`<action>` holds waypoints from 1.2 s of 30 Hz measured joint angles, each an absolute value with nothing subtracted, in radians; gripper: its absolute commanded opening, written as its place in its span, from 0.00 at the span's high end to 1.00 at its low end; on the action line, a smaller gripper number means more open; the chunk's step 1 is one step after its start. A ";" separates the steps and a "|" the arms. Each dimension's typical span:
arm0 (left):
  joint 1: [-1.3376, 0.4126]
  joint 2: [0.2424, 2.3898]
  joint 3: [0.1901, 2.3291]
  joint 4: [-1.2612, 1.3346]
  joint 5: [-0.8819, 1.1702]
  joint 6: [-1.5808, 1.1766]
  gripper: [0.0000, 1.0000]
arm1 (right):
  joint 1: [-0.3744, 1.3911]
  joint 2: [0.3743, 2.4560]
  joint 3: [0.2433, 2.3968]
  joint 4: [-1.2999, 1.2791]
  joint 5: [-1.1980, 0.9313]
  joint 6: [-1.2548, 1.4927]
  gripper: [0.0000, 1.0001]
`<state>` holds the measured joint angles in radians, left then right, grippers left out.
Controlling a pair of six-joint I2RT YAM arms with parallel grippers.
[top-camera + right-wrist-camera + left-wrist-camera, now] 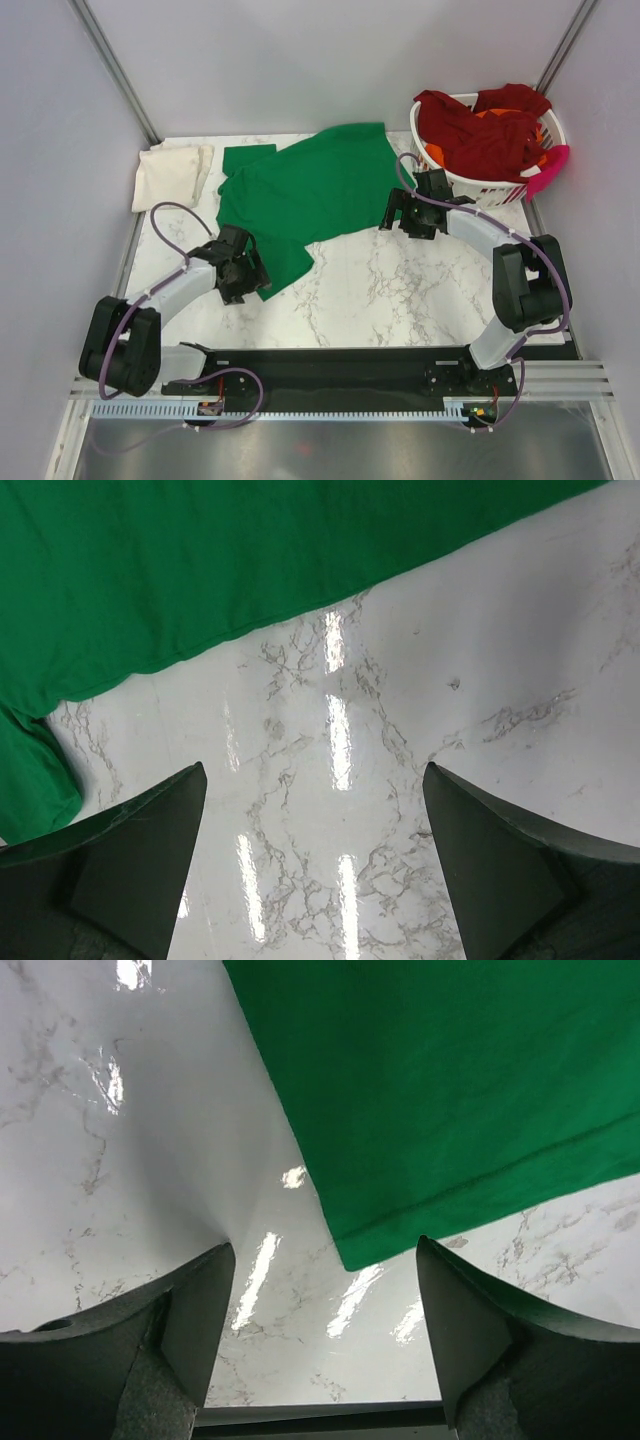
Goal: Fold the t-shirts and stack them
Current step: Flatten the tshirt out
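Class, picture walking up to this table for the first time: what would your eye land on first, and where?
The bright green t-shirt spread across the middle of the marble table stands out first, with the open left gripper at its near corner and the open right gripper beside its right edge. Next comes the white basket at the far right, heaped with dark red shirts.

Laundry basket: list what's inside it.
In the basket, a dark red shirt is heaped on top. Orange cloth shows through beside it, and pink cloth hangs over the right rim. Anything beneath the red shirt is covered.
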<state>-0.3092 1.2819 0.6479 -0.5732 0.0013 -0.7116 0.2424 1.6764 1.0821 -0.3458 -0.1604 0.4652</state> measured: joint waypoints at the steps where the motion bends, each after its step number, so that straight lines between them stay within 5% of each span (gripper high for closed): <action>1: -0.318 1.305 0.648 -0.562 0.002 -0.714 0.20 | 0.243 1.676 1.081 -0.344 -0.160 0.465 0.02; 6: -0.339 1.385 0.687 -0.546 -0.001 -0.717 0.39 | 0.242 1.676 1.077 -0.339 -0.160 0.461 0.02; 11: -0.346 1.438 0.709 -0.492 0.014 -0.727 0.98 | 0.242 1.676 1.073 -0.331 -0.160 0.455 0.02; 21: -0.355 1.417 0.686 -0.428 0.033 -0.725 0.98 | 0.236 1.677 1.068 -0.325 -0.152 0.448 0.02; 36: -0.232 1.072 0.751 -0.706 -0.029 -0.696 0.98 | 0.189 1.805 1.121 -0.299 -0.043 0.464 0.02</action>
